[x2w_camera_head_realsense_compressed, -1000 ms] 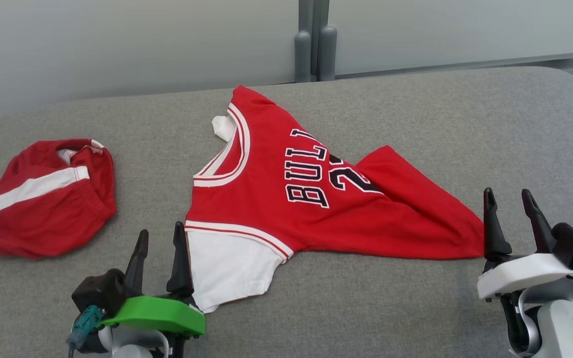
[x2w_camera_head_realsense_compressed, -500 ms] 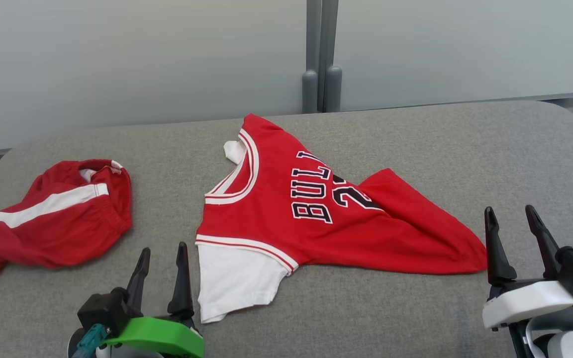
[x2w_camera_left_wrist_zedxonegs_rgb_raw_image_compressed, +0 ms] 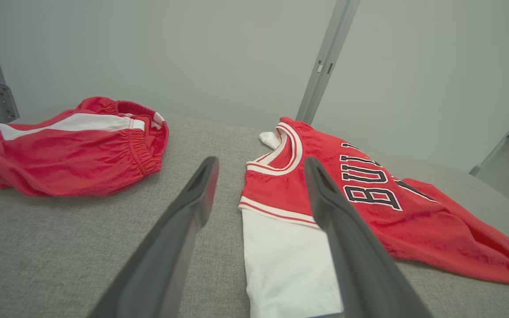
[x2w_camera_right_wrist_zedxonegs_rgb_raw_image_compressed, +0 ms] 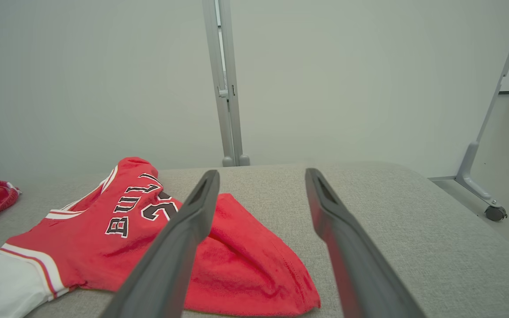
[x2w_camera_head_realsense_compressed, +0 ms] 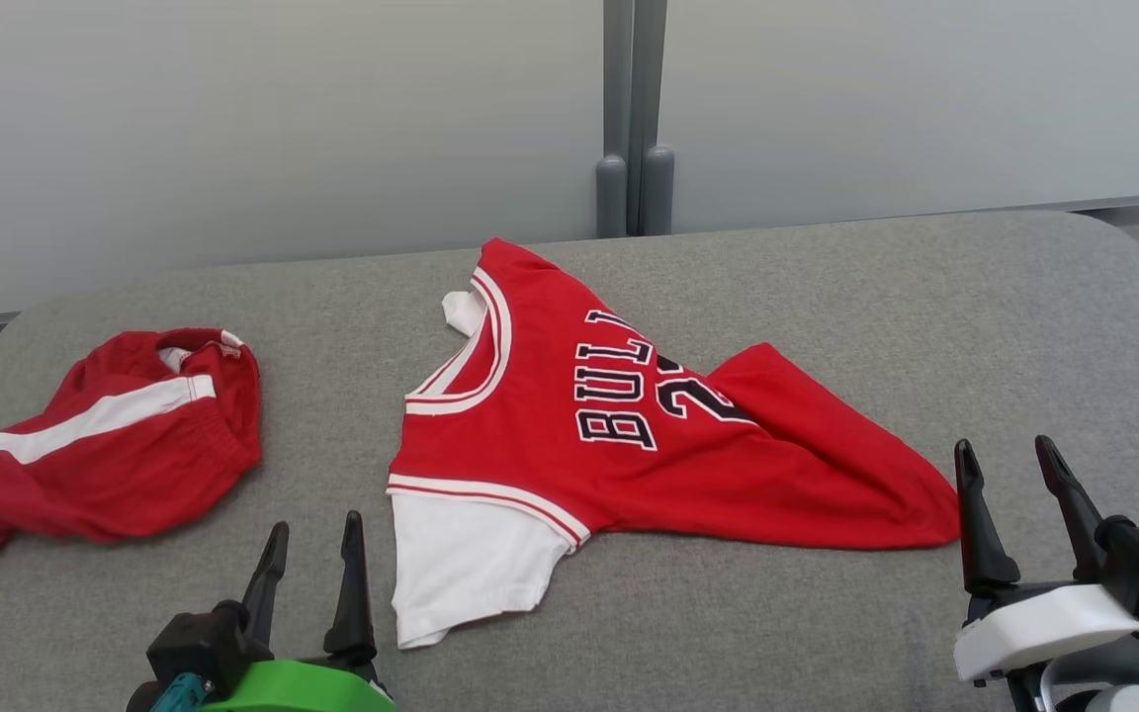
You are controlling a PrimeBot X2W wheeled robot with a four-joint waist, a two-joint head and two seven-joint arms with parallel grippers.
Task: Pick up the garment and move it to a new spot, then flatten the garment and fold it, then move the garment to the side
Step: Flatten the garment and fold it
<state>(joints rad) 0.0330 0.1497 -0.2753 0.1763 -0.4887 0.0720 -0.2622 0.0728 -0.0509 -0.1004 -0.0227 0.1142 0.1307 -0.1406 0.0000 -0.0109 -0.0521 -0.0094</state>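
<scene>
The garment (x2w_camera_head_realsense_compressed: 629, 465) is a red jersey with black and white lettering and a white sleeve, lying rumpled in the middle of the grey padded table (x2w_camera_head_realsense_compressed: 925, 316). Its lower part is bunched into a point toward the right. My left gripper (x2w_camera_head_realsense_compressed: 315, 524) stands open just left of the white sleeve, apart from it. In the left wrist view the garment (x2w_camera_left_wrist_zedxonegs_rgb_raw_image_compressed: 369, 207) lies ahead, behind the right finger of my left gripper (x2w_camera_left_wrist_zedxonegs_rgb_raw_image_compressed: 260, 161). My right gripper (x2w_camera_head_realsense_compressed: 1004, 445) stands open just right of the pointed hem. In the right wrist view, my right gripper (x2w_camera_right_wrist_zedxonegs_rgb_raw_image_compressed: 261, 173) has the garment (x2w_camera_right_wrist_zedxonegs_rgb_raw_image_compressed: 126, 238) to its left.
Red shorts (x2w_camera_head_realsense_compressed: 125, 445) with a white stripe lie crumpled at the table's left end, also seen as shorts (x2w_camera_left_wrist_zedxonegs_rgb_raw_image_compressed: 73, 154) in the left wrist view. A pale partition wall with grey posts (x2w_camera_head_realsense_compressed: 629, 188) stands behind the table. A caster foot (x2w_camera_right_wrist_zedxonegs_rgb_raw_image_compressed: 495, 213) is on the floor at the right.
The head camera has tilted up, so the whole picture has slid down. Both grippers have drawn slightly back toward the near edge and stay open. The garment has not moved.
</scene>
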